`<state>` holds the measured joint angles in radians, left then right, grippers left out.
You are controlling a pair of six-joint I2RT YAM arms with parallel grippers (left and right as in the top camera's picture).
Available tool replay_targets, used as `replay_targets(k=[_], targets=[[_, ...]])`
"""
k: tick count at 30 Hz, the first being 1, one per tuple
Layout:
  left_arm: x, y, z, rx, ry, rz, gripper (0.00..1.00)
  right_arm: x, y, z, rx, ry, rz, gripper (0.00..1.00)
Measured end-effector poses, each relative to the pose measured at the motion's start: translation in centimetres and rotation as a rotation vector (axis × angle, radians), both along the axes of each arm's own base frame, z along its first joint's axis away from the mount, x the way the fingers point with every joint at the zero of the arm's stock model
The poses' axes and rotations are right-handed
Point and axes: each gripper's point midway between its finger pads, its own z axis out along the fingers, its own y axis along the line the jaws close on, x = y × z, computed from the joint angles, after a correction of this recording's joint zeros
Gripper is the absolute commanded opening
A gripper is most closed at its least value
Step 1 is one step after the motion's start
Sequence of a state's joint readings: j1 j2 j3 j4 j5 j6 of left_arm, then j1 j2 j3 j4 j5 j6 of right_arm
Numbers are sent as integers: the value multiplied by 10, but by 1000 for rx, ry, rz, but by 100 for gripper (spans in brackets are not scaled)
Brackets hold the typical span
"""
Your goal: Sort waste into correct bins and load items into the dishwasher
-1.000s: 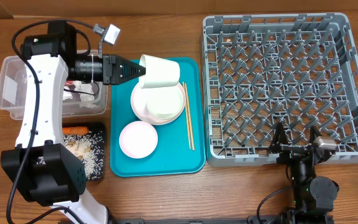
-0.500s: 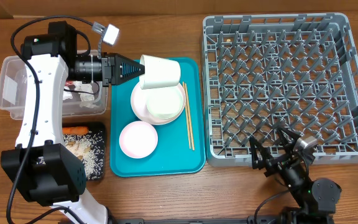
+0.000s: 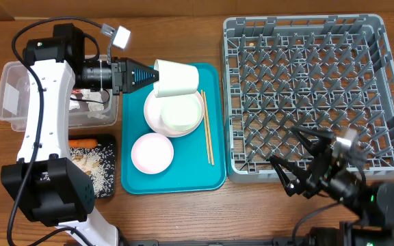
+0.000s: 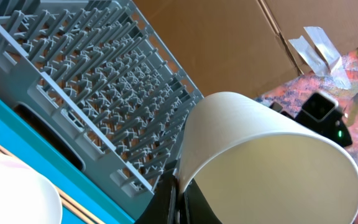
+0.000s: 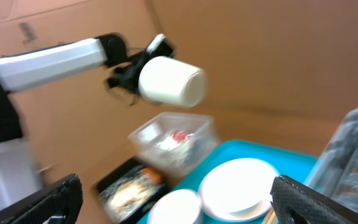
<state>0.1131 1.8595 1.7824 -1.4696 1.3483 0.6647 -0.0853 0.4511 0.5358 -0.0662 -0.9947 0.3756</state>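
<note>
My left gripper [image 3: 157, 75] is shut on the rim of a small white cup [image 3: 178, 78] and holds it on its side above the teal tray [image 3: 183, 179]. In the left wrist view the cup [image 4: 272, 162] fills the right side, its rim pinched between the jaws of the left gripper [image 4: 182, 200]. Under it a white bowl [image 3: 180, 113] sits on a white plate [image 3: 152, 116], with a pale pink plate [image 3: 152, 152] in front and chopsticks [image 3: 208, 137] to the right. My right gripper [image 3: 284, 145] is open and empty over the grey dish rack's [image 3: 320, 68] front edge.
The clear tub [image 3: 19, 96] at far left holds napkins [image 3: 96, 104] and a red wrapper [image 5: 179, 135]. The black tray [image 3: 109, 188] in front of it holds a carrot piece [image 3: 83, 142] and rice [image 3: 96, 176]. The left arm spans both bins.
The right arm has risen and swung toward the camera, its open gripper now over the rack's front edge. The left arm and the cup have not moved.
</note>
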Motion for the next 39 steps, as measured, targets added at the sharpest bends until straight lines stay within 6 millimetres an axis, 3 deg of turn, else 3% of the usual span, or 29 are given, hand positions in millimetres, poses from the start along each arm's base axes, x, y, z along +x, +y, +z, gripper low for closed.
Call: replay_targets(k=[9,16,22,27,35,39], targets=[[-1,-3,1,-4,6,-7,4,41,16,5,69,318,285,100],[-5,-13,1,-7,5,-35,4,87,16,-13,101,390,362,100],[-10,-26,1,-7,2,-71,4,106,15,-34,121,453,368,100],[-15,-44,2,-8,-28,-123,4,110,30,-45,112,475,398,100],[-21,-62,2,-9,-53,-173,4,91,85,-27,42,284,548,100],[-23,-65,2,-9,-53,-183,4,92,99,-28,38,277,524,100]])
